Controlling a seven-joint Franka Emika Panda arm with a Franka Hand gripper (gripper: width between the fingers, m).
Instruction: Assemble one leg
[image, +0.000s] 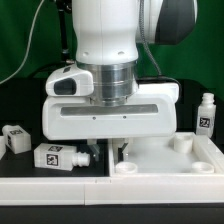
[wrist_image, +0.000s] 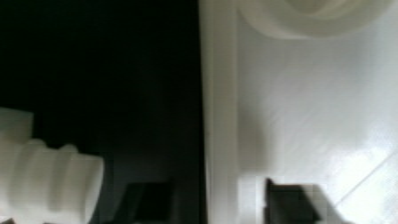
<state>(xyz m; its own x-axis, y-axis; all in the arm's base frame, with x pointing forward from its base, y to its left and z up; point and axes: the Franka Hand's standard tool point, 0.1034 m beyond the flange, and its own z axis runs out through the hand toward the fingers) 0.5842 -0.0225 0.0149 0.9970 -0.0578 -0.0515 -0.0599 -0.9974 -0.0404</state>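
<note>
The white tray-like tabletop (image: 175, 160) lies at the exterior view's lower right. My gripper (image: 115, 152) is lowered over its near-left rim. In the wrist view my gripper (wrist_image: 231, 188) has one dark finger (wrist_image: 160, 200) outside the tabletop's rim wall (wrist_image: 222, 120) and the other inside, both against it, so it is shut on the rim. One leg (image: 58, 157) lies on the black table just to the left of the gripper, and its ribbed end shows in the wrist view (wrist_image: 45, 165). A second leg (image: 15, 138) lies at the far left. A third leg (image: 205, 113) stands upright at the right.
Round bosses stick up inside the tabletop (image: 182, 143), and one shows in the wrist view (wrist_image: 329, 15). A green backdrop stands behind the black table. The arm's broad white hand hides the middle of the scene.
</note>
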